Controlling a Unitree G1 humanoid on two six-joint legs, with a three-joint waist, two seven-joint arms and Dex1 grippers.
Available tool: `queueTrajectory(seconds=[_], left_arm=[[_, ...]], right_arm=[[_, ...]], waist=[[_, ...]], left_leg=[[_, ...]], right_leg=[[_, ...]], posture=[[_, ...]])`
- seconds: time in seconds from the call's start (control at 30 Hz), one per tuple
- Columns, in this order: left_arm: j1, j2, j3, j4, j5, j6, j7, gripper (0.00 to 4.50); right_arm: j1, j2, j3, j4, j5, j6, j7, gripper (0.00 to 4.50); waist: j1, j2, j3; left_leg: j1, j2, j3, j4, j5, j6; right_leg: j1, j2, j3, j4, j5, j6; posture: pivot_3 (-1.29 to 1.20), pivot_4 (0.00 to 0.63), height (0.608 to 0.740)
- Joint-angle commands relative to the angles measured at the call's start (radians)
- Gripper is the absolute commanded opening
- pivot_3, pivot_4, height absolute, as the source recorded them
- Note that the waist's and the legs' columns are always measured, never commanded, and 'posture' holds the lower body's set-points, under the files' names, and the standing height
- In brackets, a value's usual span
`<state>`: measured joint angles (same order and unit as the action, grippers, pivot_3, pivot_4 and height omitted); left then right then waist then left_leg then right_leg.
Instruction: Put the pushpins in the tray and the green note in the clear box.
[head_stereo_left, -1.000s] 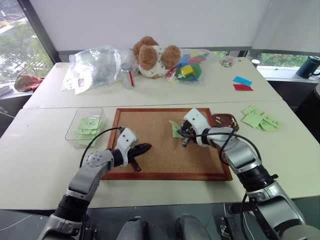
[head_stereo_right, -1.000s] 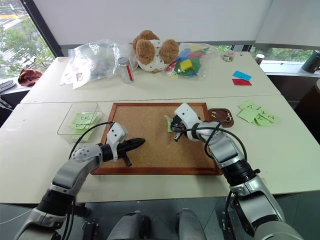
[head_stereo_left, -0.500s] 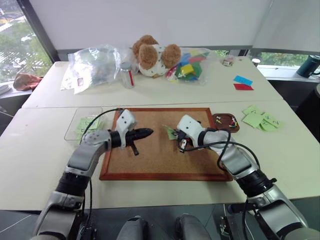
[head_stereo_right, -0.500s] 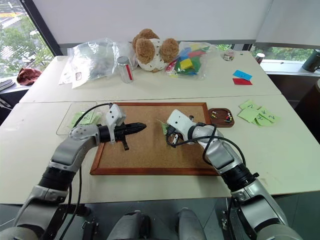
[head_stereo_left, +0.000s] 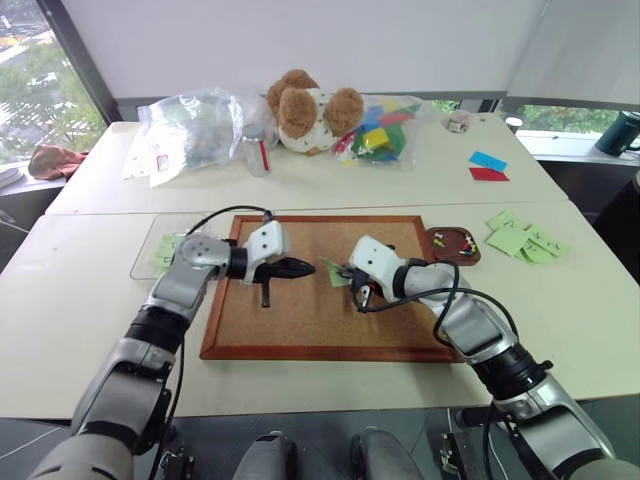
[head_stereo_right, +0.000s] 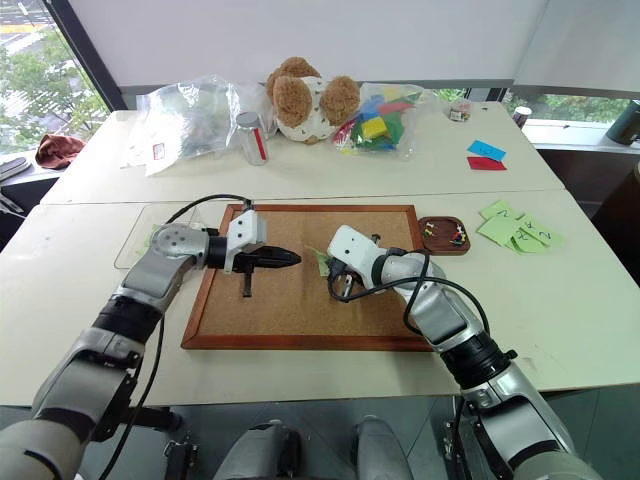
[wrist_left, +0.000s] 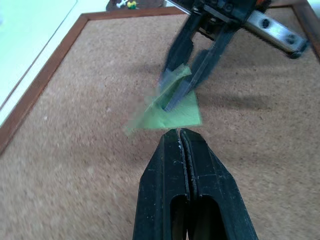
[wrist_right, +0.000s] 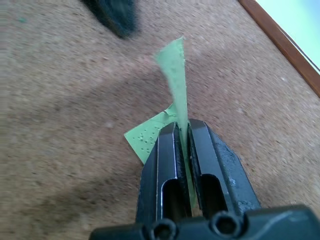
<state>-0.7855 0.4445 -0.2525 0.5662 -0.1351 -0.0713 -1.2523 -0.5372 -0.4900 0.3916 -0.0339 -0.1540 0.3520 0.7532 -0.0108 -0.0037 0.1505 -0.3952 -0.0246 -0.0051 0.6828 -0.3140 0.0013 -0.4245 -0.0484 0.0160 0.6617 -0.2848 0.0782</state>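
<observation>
Pale green and square, the sticky note (wrist_right: 176, 75) sits pinched in your right claw (head_stereo_right: 333, 264), held above the wood-framed corkboard (head_stereo_right: 300, 310). Your left claw (head_stereo_right: 290, 259) hangs just beside the note with its fingers pressed together on nothing. Your small dark brown tray (head_stereo_right: 442, 235), pushpins (head_stereo_right: 455, 238) inside, rests at the board's far right corner; your transparent plastic box (head_stereo_left: 160, 250) lies on the surface left of the board.
</observation>
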Motion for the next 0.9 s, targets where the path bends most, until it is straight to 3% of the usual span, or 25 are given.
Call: queueTrajectory(seconds=[0.03,0.3,0.53,0.63,0.8,0.9], left_arm=[[-0.065,-0.019,0.009,0.084,0.01,-0.061,-0.042,0.0],[-0.138,-0.043,0.009,0.211,0.018,-0.059,-0.164,0.0],[-0.173,-0.03,0.024,0.262,0.05,-0.115,-0.148,0.0],[-0.165,0.009,0.03,0.218,0.045,-0.081,-0.175,0.85],[-0.141,0.089,0.068,0.088,0.006,-0.009,-0.2,3.28],[-0.125,0.084,0.086,0.049,-0.006,-0.017,-0.179,3.28]], right_arm=[[-0.006,0.005,-0.002,-0.045,-0.004,-0.004,0.012,0.21],[-0.018,0.0,-0.001,-0.05,-0.016,-0.014,0.03,0.21],[-0.022,0.011,-0.006,-0.042,-0.018,-0.009,0.038,0.21],[-0.024,0.012,-0.006,-0.03,-0.019,-0.014,0.04,0.0],[-0.031,0.009,-0.004,-0.012,-0.023,-0.029,0.044,0.0],[-0.038,0.009,-0.005,0.0,-0.025,-0.038,0.048,0.0]], waist=[[-0.001,0.0,0.0],[-0.004,0.0,0.0],[-0.003,-0.001,0.0],[-0.005,-0.001,0.0],[-0.006,-0.001,0.001],[-0.003,-0.001,0.001]], left_leg=[[0.0,0.0,0.0,0.0,0.0,0.0],[0.0,0.0,0.0,0.0,0.0,0.0],[0.0,0.0,0.0,0.0,0.0,0.0],[0.0,0.0,0.0,0.0,0.0,0.0],[0.0,0.0,0.0,0.0,0.0,0.0],[0.0,0.0,0.0,0.0,0.0,0.0]], right_leg=[[0.0,0.0,0.0,0.0,0.0,0.0],[-0.001,0.002,0.0,0.001,0.0,0.0],[-0.001,0.002,0.0,0.001,0.0,0.0],[-0.001,0.002,0.0,0.001,0.0,0.0],[-0.002,0.002,0.0,0.002,0.0,0.0],[-0.002,0.001,0.0,0.002,0.0,0.0]], posture=[[0.0,0.15,0.74],[0.0,0.15,0.74],[0.0,0.15,0.74],[0.0,0.15,0.74],[0.0,0.15,0.74],[0.0,0.15,0.74]])
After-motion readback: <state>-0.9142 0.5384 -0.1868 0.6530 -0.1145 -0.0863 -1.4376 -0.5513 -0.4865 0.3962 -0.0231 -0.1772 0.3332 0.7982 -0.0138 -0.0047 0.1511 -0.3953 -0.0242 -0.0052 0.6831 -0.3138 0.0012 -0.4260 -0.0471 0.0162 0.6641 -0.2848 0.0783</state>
